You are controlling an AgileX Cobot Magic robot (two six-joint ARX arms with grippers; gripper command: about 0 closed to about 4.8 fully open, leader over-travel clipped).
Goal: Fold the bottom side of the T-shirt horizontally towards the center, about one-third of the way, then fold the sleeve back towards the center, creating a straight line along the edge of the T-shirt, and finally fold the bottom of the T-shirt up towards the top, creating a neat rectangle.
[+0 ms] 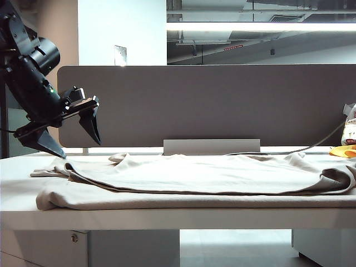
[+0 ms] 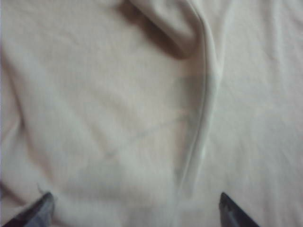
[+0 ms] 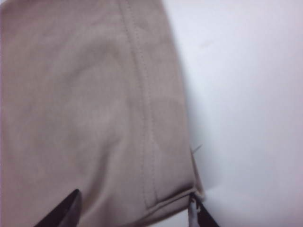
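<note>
The beige T-shirt [image 1: 200,181] lies spread across the table, with one layer folded over the other. Above its left end hangs my left gripper [image 1: 79,148], open, its fingers pointing down. In the left wrist view that gripper [image 2: 135,203] stands wide over wrinkled T-shirt [image 2: 94,104] cloth with a raised fold ridge, and nothing is between its fingers. My right gripper [image 3: 134,201] does not show in the exterior view. It is open over a corner of the T-shirt [image 3: 75,104], and the stitched bottom of the T-shirt [image 3: 163,94] runs along the cloth's edge beside bare table.
A grey partition [image 1: 222,100] closes off the back of the white table [image 1: 167,217]. A grey bracket [image 1: 211,147] stands behind the shirt. At the far right lie a yellow-orange item [image 1: 342,151] and a cable [image 1: 317,144].
</note>
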